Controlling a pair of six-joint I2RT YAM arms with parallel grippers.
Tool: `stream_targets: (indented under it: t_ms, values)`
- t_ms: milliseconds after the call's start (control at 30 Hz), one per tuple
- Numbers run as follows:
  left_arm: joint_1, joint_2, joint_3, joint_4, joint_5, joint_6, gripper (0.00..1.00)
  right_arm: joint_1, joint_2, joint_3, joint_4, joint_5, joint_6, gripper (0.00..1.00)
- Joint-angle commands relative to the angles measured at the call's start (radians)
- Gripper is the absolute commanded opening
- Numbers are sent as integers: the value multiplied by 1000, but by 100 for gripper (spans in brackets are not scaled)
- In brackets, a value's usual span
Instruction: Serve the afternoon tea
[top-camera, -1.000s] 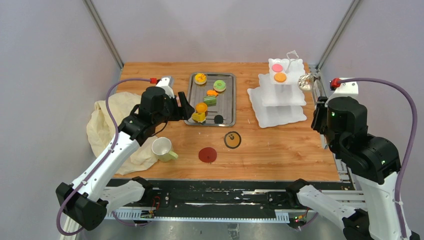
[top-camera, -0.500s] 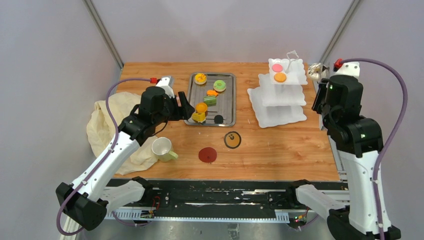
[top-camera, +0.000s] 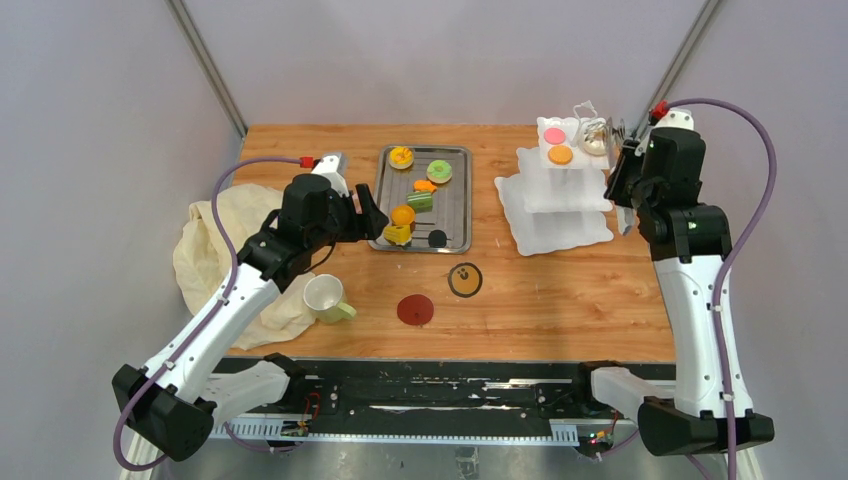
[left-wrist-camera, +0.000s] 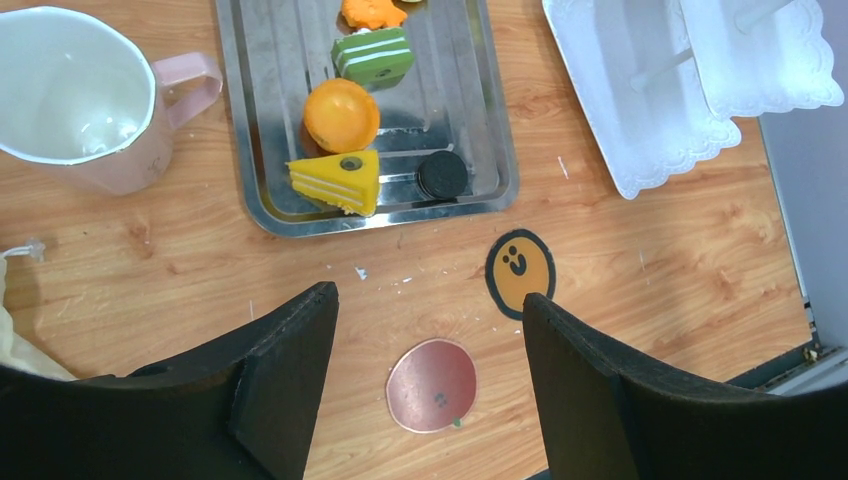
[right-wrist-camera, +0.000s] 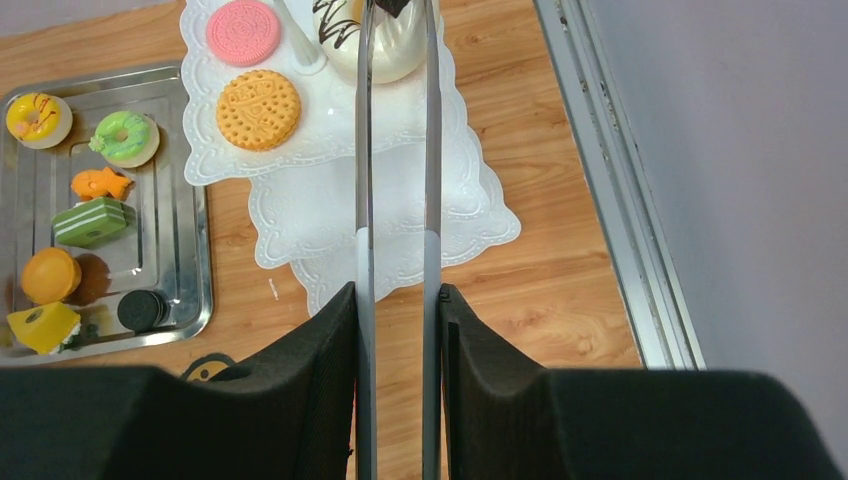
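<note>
My right gripper (right-wrist-camera: 398, 295) is shut on metal tongs (right-wrist-camera: 364, 150). The tongs hold a cream pastry with chocolate drizzle (right-wrist-camera: 385, 45) over the top tier of the white stand (top-camera: 555, 215), beside a pink disc (right-wrist-camera: 243, 32) and an orange biscuit (right-wrist-camera: 258, 108). My left gripper (left-wrist-camera: 430, 300) is open and empty above the table, with the red coaster (left-wrist-camera: 431, 385) between its fingers and the yellow coaster (left-wrist-camera: 520, 272) to the right. A pale mug (top-camera: 325, 297) stands near the front left. The green donut (top-camera: 439, 171) and several other pastries lie on the steel tray (top-camera: 458, 205).
A cream cloth (top-camera: 215, 250) lies crumpled at the table's left edge, next to the mug. A metal rail (right-wrist-camera: 610, 200) runs along the table's right edge, close to the stand. Slanted frame posts rise at both back corners.
My right arm has moved toward the back of the table, carrying the tongs and cream pastry over the stand's top tier. My left arm has not moved.
</note>
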Motion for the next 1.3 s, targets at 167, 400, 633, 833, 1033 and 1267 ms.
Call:
stream_targets:
  t_ms: [167,400,633,833,1033,1267]
  values:
    - [9,1,-1,23,-27,8,72,-61,29,-25,136,-106,32,1]
    - [10,7,-1,24,-24,6,73,-76,39,-35,137,-145,35,20]
    - [10,2,-1,23,-23,2,72,-82,22,-36,137,-155,33,41]
    - [10,-6,-2,20,-17,-3,72,-87,-8,-33,130,-149,33,45]
    - [10,-19,-2,17,-12,-10,73,-90,-72,-8,91,-121,22,40]
    - [10,-13,-7,35,9,-21,73,-90,-185,24,36,-159,-38,22]
